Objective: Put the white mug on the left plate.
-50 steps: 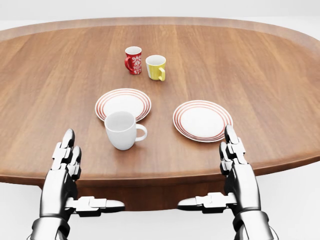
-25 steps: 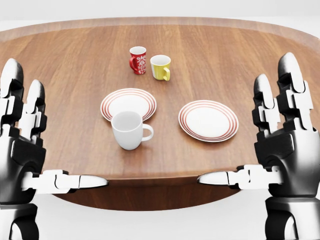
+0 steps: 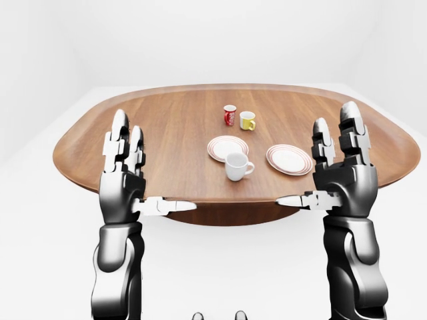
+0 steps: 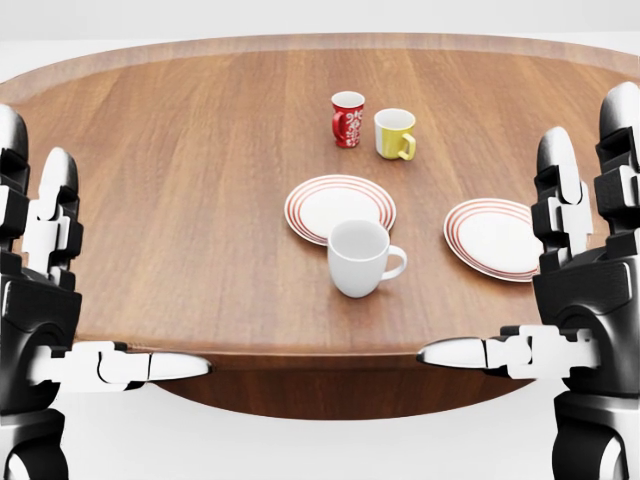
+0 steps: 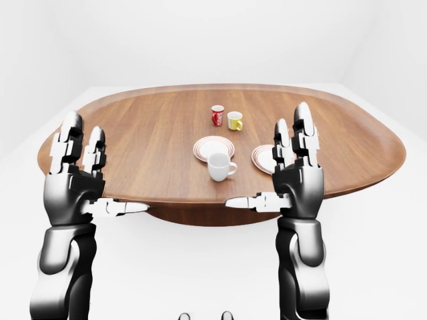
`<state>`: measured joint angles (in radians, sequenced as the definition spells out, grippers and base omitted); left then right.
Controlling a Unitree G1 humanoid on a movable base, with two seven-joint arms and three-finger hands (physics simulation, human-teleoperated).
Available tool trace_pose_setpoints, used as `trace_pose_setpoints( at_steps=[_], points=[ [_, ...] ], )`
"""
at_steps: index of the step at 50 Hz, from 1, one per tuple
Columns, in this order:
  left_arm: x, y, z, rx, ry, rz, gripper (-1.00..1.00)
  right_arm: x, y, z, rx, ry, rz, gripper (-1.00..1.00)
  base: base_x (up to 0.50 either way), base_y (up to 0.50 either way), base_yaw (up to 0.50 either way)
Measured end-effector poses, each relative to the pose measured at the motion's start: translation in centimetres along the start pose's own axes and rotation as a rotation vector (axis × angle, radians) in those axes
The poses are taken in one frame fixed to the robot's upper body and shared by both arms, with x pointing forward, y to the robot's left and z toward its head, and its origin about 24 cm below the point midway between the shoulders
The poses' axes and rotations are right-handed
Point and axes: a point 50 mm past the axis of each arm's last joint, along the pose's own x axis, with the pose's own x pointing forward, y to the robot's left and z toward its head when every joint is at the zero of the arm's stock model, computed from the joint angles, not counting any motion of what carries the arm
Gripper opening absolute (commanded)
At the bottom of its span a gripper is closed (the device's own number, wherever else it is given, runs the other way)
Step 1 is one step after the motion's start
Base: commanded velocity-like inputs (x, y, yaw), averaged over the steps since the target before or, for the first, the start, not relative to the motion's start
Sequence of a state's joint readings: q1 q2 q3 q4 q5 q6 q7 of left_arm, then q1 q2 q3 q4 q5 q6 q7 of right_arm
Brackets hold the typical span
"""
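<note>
The white mug stands upright on the wooden table, handle to the right, just below the left plate, a white plate with red rings, and overlaps its lower rim in the head view. My left hand is open and empty at the view's left, raised before the table's near edge. My right hand is open and empty at the right, its fingers upright beside the right plate. Both hands are well apart from the mug.
A red patterned mug and a yellow mug stand side by side above the plates. The table's rounded near edge runs between my two thumbs. White floor surrounds the table.
The whole picture has shifted: the camera moved left, so mugs and plates now sit further right. Both hands rose from low at the table edge to upright, still open.
</note>
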<state>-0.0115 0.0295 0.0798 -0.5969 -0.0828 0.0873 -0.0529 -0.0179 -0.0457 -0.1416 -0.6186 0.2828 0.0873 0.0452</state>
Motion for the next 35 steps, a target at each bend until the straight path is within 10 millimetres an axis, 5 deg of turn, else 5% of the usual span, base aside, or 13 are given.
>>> trace_pose_setpoints(
  at_steps=[6,20,35],
  points=[
    [-0.01,0.01,0.02,-0.001,-0.001,-0.001,1.0,-0.03,0.02,-0.05,0.0,0.003,0.002,1.0,0.0,0.46,0.0],
    [-0.06,0.0,0.05,0.002,-0.001,-0.004,1.0,-0.17,0.12,-0.31,-0.001,0.016,0.006,1.0,0.01,0.0,0.0],
    [-0.11,-0.01,0.1,-0.001,-0.002,-0.007,1.0,-0.34,0.25,-0.1,0.015,0.01,0.027,1.0,0.49,0.07,0.0]
  ],
)
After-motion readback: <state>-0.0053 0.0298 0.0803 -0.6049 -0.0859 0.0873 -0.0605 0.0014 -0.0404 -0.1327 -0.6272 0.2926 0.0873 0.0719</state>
